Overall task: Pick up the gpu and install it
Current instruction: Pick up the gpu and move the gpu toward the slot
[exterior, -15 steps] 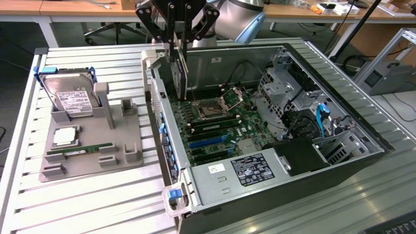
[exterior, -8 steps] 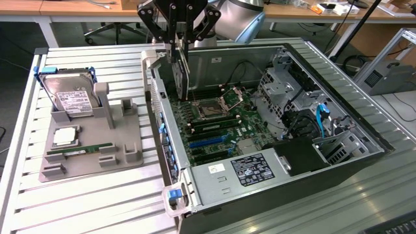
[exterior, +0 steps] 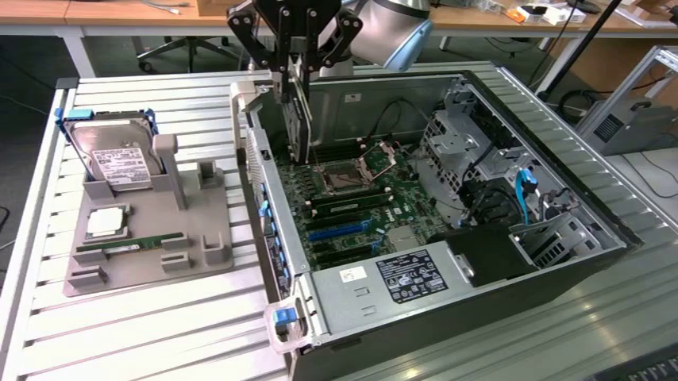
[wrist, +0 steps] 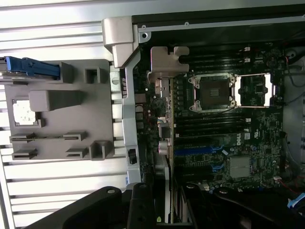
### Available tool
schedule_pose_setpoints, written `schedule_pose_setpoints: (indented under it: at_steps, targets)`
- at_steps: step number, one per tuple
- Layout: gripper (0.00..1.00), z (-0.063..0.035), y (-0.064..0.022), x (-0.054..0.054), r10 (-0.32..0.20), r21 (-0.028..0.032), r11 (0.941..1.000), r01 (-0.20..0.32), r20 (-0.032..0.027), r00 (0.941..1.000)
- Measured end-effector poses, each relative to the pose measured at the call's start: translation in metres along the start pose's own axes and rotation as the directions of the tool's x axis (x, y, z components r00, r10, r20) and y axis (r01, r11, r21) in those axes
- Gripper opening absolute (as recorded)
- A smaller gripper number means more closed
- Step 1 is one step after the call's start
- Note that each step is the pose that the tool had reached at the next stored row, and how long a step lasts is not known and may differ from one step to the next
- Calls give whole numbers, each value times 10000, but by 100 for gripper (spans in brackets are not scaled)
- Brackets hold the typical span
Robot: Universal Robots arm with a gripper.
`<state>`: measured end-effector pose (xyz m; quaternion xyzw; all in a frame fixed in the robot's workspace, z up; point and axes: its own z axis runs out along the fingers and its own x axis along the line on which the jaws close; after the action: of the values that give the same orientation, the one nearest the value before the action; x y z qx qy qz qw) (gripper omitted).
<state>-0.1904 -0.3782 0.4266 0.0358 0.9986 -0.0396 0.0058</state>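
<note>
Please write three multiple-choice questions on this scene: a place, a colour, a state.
1. Where is the boxy silver hard drive with white label?
A. on the grey plastic tray
B. on the floor
C. on a chair

2. What colour is the narrow memory stick on that tray?
A. red
B. green
C. yellow

3. How is the thin dark gpu card?
A. flat on the tray
B. on the floor
C. held upright by the black gripper inside the open black computer case

Answers: 1 A, it sits in the tray's holder; 2 B, its board is green; 3 C, the gripper clamps its top.
</note>
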Motion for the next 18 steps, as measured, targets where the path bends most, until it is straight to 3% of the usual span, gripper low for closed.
schedule_pose_setpoints:
  at_steps: [18]
  targets:
    - [27, 20, 6, -75, -1, 106, 9999, 1, 7, 10000]
